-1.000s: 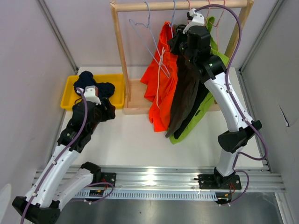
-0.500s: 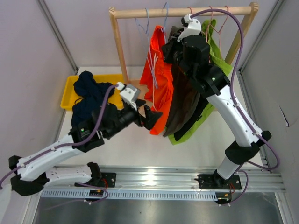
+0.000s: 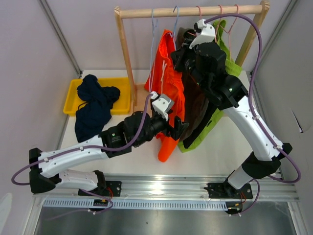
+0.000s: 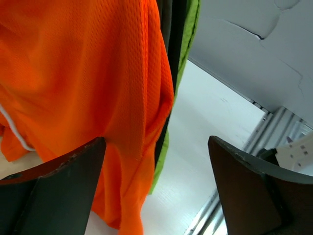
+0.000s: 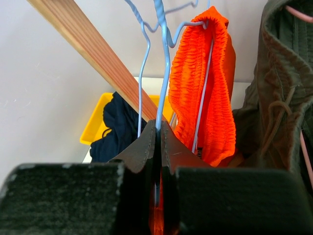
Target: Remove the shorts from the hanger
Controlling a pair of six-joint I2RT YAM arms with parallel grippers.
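Note:
The bright orange shorts (image 3: 166,88) with a white drawstring hang from a light-blue wire hanger (image 3: 174,19) on the wooden rail (image 3: 190,10). My right gripper (image 3: 177,53) is shut on that hanger's wire (image 5: 166,58), just below the rail. My left gripper (image 3: 179,129) is open, its jaws wide apart beside the orange shorts' lower hem (image 4: 88,73), not touching it. Olive-grey shorts (image 3: 195,105) and lime green shorts (image 3: 223,46) hang to the right. A black pair shows only as a dark strip (image 4: 173,39). Navy blue shorts (image 3: 93,105) drape over the yellow tray.
The yellow tray (image 3: 71,98) sits at the back left. The rack's wooden post (image 3: 128,58) stands beside it, with an empty blue hanger (image 3: 153,29) close by. Grey walls close in both sides. A metal rail (image 3: 161,188) runs along the near edge.
My left arm has swung right from the yellow tray to the orange shorts' lower hem, leaving the navy shorts draped over the tray. My right gripper stays on the hanger.

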